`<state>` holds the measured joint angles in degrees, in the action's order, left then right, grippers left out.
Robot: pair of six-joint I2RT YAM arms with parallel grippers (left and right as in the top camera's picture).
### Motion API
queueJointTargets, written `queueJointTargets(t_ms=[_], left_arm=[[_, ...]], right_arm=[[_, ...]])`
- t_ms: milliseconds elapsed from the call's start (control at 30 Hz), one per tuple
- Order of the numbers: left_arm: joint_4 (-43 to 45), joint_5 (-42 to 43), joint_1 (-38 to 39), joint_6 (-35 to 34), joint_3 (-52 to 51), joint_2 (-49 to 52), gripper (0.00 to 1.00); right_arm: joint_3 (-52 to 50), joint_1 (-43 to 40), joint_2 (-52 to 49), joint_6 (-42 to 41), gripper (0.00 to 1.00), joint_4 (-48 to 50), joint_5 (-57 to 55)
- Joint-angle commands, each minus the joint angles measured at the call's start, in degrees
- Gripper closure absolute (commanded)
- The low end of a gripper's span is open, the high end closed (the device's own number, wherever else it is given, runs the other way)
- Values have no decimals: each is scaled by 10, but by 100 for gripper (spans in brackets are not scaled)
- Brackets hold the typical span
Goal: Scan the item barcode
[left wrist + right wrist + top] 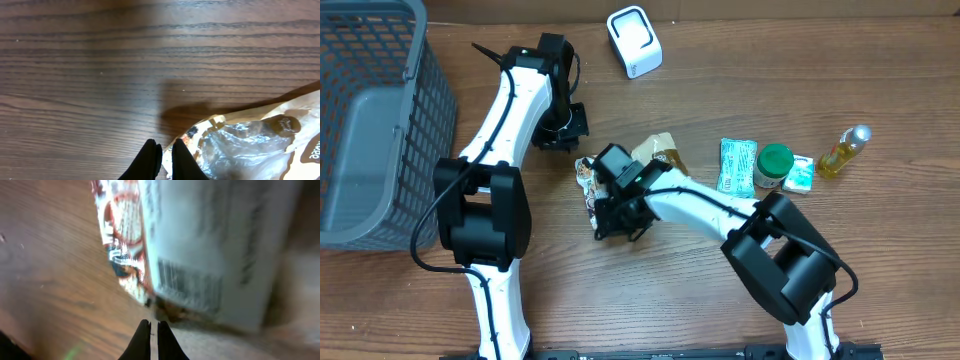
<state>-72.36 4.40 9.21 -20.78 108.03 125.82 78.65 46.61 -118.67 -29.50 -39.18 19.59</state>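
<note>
The item is a colourful snack packet [586, 177] lying near the table's middle. In the right wrist view its pale back with a printed barcode [190, 286] fills the area just ahead of my right gripper [154, 326]. That gripper is shut, with nothing visible between its fingers, and in the overhead view it [606, 208] sits over the packet's lower end. My left gripper [563, 135] hovers up and left of the packet. It [164, 148] is shut and holds nothing, beside the corner of the snack packet. The white scanner [634, 41] stands at the back.
A grey mesh basket [380, 120] fills the left side. A tan pouch [660, 150] lies behind the right gripper. At right are a green-white packet [737, 165], a green-lidded jar [773, 165], a small sachet [800, 174] and a yellow bottle [845, 150].
</note>
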Motion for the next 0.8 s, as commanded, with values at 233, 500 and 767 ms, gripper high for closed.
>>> queueJointTargets(t_ms=[233, 500, 767], left_arm=[[-25, 28, -5, 20, -3, 1, 92], [-100, 94, -5, 92, -3, 1, 96], [-103, 105, 11, 83, -6, 1, 96]], right_arm=[[125, -60, 29, 73, 82, -82, 23], [131, -123, 29, 73, 78, -117, -35], [127, -158, 29, 75, 76, -118, -63]])
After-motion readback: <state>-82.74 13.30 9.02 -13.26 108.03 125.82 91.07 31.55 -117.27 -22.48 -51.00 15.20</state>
